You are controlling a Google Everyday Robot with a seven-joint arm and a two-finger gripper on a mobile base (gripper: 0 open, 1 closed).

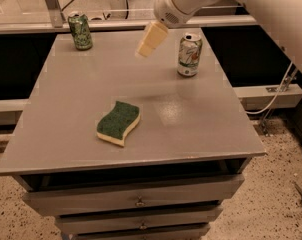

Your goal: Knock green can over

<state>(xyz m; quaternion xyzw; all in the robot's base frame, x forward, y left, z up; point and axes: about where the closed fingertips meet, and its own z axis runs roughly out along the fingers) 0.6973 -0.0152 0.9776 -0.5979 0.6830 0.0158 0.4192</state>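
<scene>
The green can (80, 31) stands upright at the far left corner of the grey table (66, 114). It is green all over with a pale mottled pattern and a silver top. My gripper (150, 40) hangs from the white arm above the far middle of the table. It is to the right of the green can and well apart from it. It holds nothing that I can see.
A mostly white can with green markings (189, 54) stands upright to the right of the gripper. A green and yellow sponge (118, 122) lies in the middle of the table. Drawers sit under the tabletop. A rail and glass run behind the table.
</scene>
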